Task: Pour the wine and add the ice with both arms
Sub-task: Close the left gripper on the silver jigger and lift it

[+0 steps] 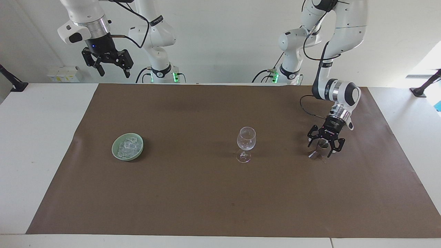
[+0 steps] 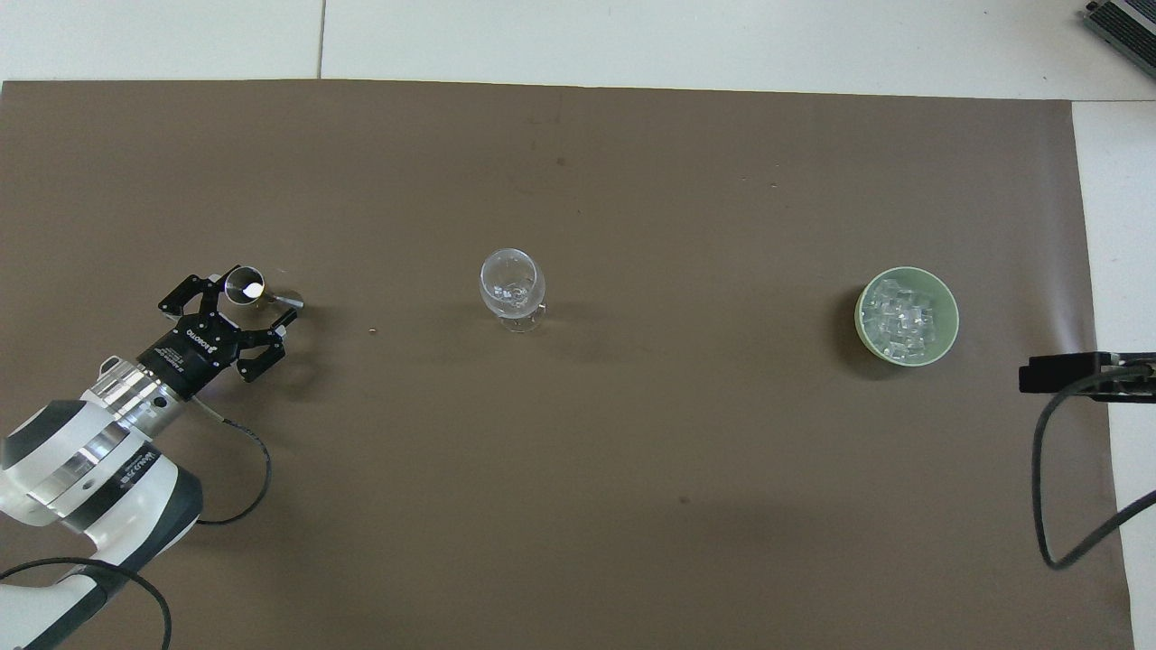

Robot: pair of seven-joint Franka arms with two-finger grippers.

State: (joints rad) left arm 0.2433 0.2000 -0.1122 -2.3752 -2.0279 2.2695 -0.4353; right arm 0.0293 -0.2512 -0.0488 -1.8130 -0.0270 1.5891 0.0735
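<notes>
Here the left gripper (image 1: pixel 326 146) is down at the metal jigger (image 1: pixel 321 146), its fingers (image 1: pixel 333 151) spread to either side of the cup and not visibly closed on it. The jigger stands on the counter (image 1: pixel 193 193) toward the left arm's end, well apart from the wine glass (image 1: pixel 246 143), your landmark at mid-counter. Whether the jigger holds any wine cannot be read. Judge it light, rigid and smooth: take it at the narrow waist and keep it upright, since metal may slip. The glass looks thin and top-heavy on its stem, so avoid knocking it. The ice (image 1: pixel 126 146) lies heaped in the green bowl (image 1: pixel 118 155), well apart from the glass toward the right arm's end. Expect the cubes to be hard and slick; pinch one across flat faces. The right gripper (image 1: pixel 109 65) waits high over the counter's edge with its fingers spread, empty.
</notes>
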